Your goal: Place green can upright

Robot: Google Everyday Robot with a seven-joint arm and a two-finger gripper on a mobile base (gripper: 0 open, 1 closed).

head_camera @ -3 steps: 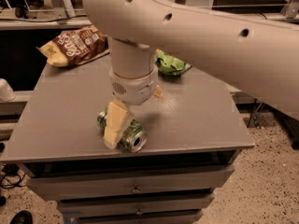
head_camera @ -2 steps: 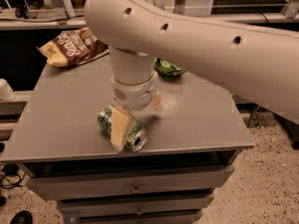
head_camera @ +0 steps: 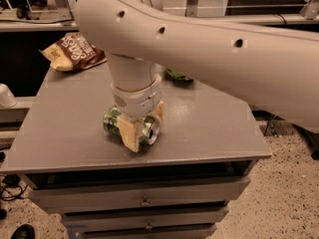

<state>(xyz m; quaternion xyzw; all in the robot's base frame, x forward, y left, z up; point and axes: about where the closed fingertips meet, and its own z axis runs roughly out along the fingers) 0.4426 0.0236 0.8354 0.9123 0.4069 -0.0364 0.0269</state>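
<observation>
The green can [head_camera: 111, 121] lies on its side near the front middle of the grey table [head_camera: 60, 133], its silver end facing front right. My gripper [head_camera: 144, 122] has come straight down over it from the big pale arm. One yellowish finger [head_camera: 130, 134] is at the can's near side and the other sits at its far side, but the gripper is still closing on the can. The wrist hides the can's middle.
A brown snack bag [head_camera: 72, 51] lies at the table's back left corner. A soft green bag [head_camera: 177, 75] peeks out behind the arm at the back. A white cup [head_camera: 6, 96] stands off the table's left. Drawers [head_camera: 144, 201] sit under the front edge.
The arm has dropped lower over the can and the two fingers have drawn closer together across it. The can has stayed on its side, but its silver end has swung towards the back.
</observation>
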